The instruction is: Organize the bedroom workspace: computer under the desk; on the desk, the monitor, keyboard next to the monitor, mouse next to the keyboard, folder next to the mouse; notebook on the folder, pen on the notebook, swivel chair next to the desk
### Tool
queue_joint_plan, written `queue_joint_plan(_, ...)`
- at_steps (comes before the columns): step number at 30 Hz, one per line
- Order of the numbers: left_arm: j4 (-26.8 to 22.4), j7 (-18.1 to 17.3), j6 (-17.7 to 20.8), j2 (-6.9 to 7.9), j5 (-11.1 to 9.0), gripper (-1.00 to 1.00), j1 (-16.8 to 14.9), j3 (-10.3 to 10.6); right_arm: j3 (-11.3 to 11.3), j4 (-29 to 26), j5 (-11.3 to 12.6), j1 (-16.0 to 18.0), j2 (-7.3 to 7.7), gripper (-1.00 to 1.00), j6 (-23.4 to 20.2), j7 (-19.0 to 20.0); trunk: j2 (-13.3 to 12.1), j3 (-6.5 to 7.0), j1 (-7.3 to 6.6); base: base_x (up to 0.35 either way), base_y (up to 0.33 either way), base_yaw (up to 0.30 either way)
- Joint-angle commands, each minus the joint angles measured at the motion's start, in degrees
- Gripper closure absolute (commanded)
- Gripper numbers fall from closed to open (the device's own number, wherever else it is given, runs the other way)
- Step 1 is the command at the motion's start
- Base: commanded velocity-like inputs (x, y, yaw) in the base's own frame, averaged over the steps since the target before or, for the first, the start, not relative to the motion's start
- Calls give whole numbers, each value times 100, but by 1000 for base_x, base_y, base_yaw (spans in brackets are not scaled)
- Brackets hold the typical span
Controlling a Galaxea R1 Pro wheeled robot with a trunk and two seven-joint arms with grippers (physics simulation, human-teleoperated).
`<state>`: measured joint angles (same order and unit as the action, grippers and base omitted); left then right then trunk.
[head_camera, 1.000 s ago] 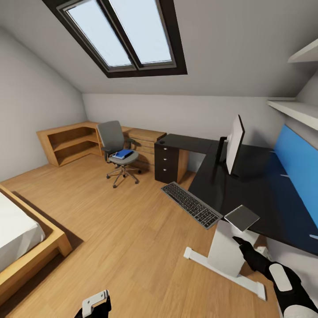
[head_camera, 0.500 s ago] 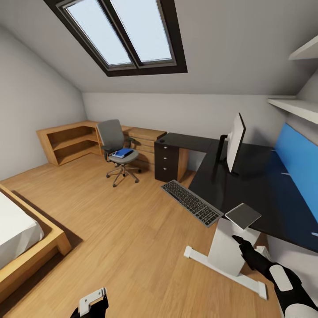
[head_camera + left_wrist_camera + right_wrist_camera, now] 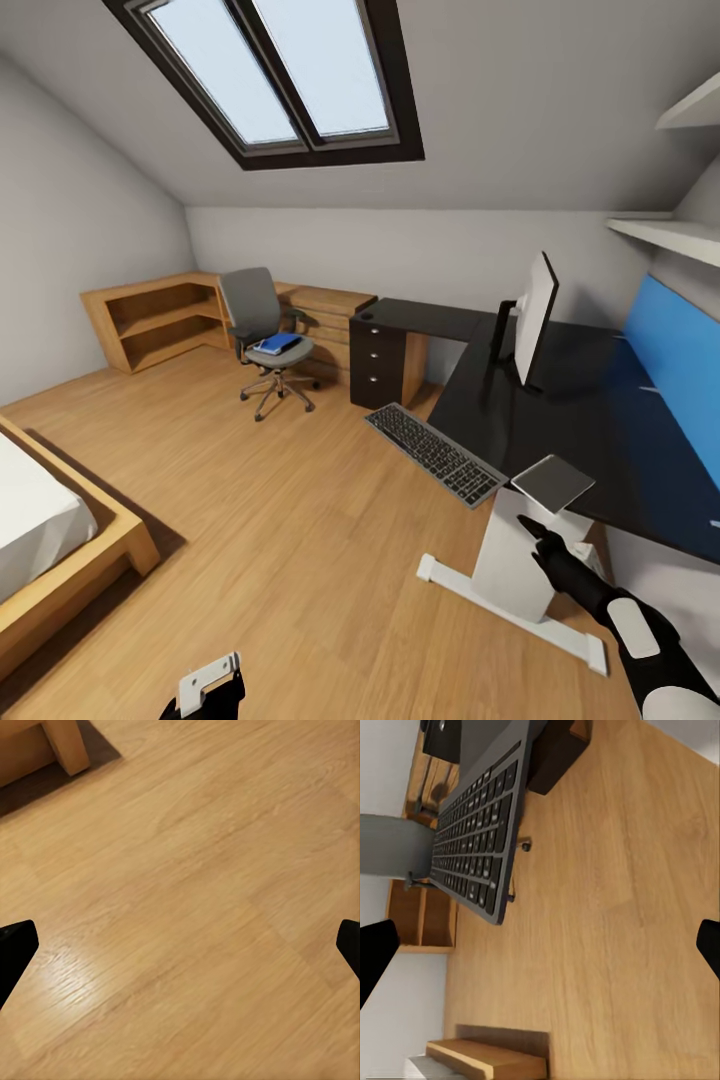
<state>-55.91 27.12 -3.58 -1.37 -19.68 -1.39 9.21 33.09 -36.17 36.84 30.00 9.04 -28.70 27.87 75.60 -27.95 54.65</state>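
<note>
Attic bedroom: sloped grey ceiling, skylight (image 3: 290,80), light wood floor (image 3: 290,520), bed (image 3: 60,560) corner sitting at the near left, low wooden shelving (image 3: 150,320) along the far wall.

L-shaped black tabletop (image 3: 560,440) running along the right side, blue back panel (image 3: 680,370) behind it, white pedestal leg (image 3: 515,570) under the near end, black drawer unit (image 3: 380,365) at the far end. Monitor (image 3: 533,318) standing upright on the tabletop. Keyboard (image 3: 433,454) lying at the tabletop's front edge and overhanging it toward the floor. Flat grey square (image 3: 552,482) sitting at the near corner, also sticking past the edge.

Swivel chair (image 3: 265,340) standing well apart from the tabletop, by the shelving, with the blue folder (image 3: 277,345) lying on its seat.

Right gripper (image 3: 535,535) hanging just below the grey square, in front of the pedestal; fingers (image 3: 375,956) spread wide, holding nothing, keyboard near but not touching. Left gripper (image 3: 210,685) hanging low over bare floor, fingers (image 3: 15,949) wide apart, nothing between them.

Open floor stretching between bed, chair and tabletop.
</note>
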Motion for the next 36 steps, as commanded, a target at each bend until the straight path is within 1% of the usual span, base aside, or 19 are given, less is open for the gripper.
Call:
queue_joint_plan(1,0,30,-37,1,-55,-100,-3,19,22,1,27,5,-4,-100,-44,79,45,-24,23,0,0,0)
queue_joint_plan(6,1,30,-37,-2,-46,-100,-2,25,16,22,20,5,-11,-100,-24,156,246,-114,132,0,0,0)
queue_joint_plan(7,1,30,-37,-2,-44,-100,-2,26,17,25,21,5,-21,-100,-22,163,286,-132,154,0,0,0)
queue_joint_plan(8,1,32,-37,-3,-40,-100,-2,27,23,27,23,4,-72,-100,-18,184,326,-150,176,0,0,0)
queue_joint_plan(10,1,32,-37,-3,-40,-100,-3,28,28,19,20,4,-129,-100,-10,200,406,-186,220,0,0,0)
queue_joint_plan(14,19,30,-37,-3,-43,-100,-2,33,27,11,10,5,-151,-100,28,191,566,-258,308,0,0,0)
queue_joint_plan(17,72,37,-37,-3,-44,-100,-2,43,23,15,8,4,-192,-100,178,185,687,-312,374,0,0,0)
queue_joint_plan(22,83,38,-37,-7,-40,-100,-2,45,19,14,8,0,-210,-100,219,175,887,-401,484,0,0,0)
queue_joint_plan(28,94,39,-37,-12,-41,-100,-3,46,11,44,33,5,-239,-100,188,-85,1128,-509,616,0,0,0)
queue_joint_plan(29,95,39,-37,-12,-43,-100,-3,46,17,49,74,5,-244,-100,132,-129,1168,-527,638,0,0,0)
queue_joint_plan(30,96,37,-37,-12,-42,-100,-2,46,23,57,247,5,-241,-100,15,-161,1208,-545,660,0,0,0)
queue_joint_plan(32,97,34,-37,-12,-40,-100,-2,48,26,71,479,5,-236,-100,-100,-188,1288,-581,703,0,0,0)
queue_joint_plan(33,97,33,-37,-14,-38,-100,-2,49,28,82,676,4,-230,-100,-225,-206,1328,-599,725,0,0,0)
queue_joint_plan(34,97,32,-37,-15,-38,-100,-2,50,28,88,762,4,-228,-100,-299,-213,1369,-617,747,0,0,0)
queue_joint_plan(35,97,31,-37,-17,-37,-100,-3,52,32,92,964,5,-219,-100,-528,-219,1409,-635,769,0,0,0)
queue_joint_plan(36,97,31,-37,-18,-37,-100,-3,50,34,92,1070,3,-212,-100,-653,-221,1449,-653,791,0,0,0)
